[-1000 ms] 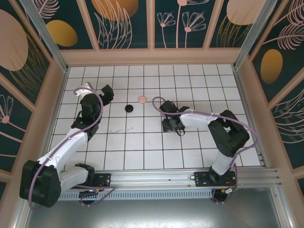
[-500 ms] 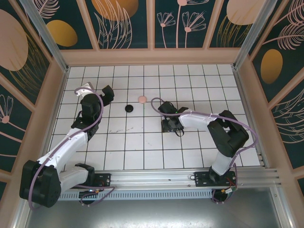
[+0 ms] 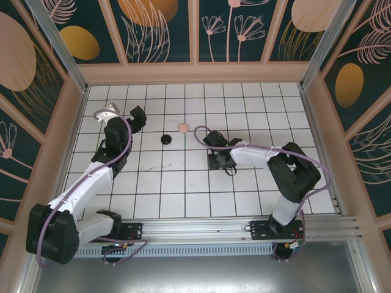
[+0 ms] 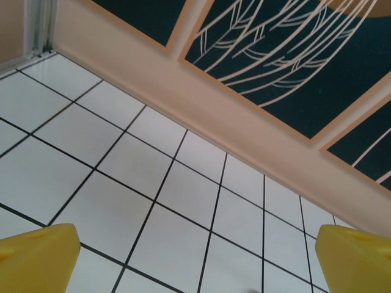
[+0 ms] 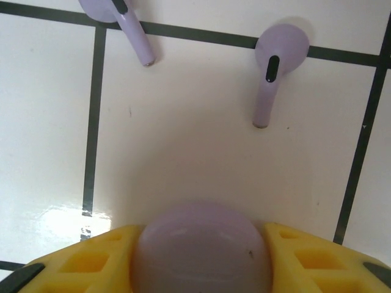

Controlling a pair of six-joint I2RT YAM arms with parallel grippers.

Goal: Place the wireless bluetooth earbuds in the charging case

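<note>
White grid tiles covered the table (image 3: 183, 183), boxed in by teal floral walls (image 3: 165, 24). Near the far left corner, the left gripper (image 3: 122, 114) stood spread wide over bare tile. The right arm bent toward the table's middle, the right gripper (image 3: 219, 160) pressed against both sides of a lavender case (image 5: 201, 244). A lavender earbud (image 5: 272, 67) and its twin (image 5: 125, 24) lay loose just beyond.

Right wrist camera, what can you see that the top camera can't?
Right wrist view: two lavender earbuds lying on the tiles, and a round lavender case up close. Top view: a small black round case, a pink round case and the left gripper. Both: the white tiled table and the right gripper.
</note>
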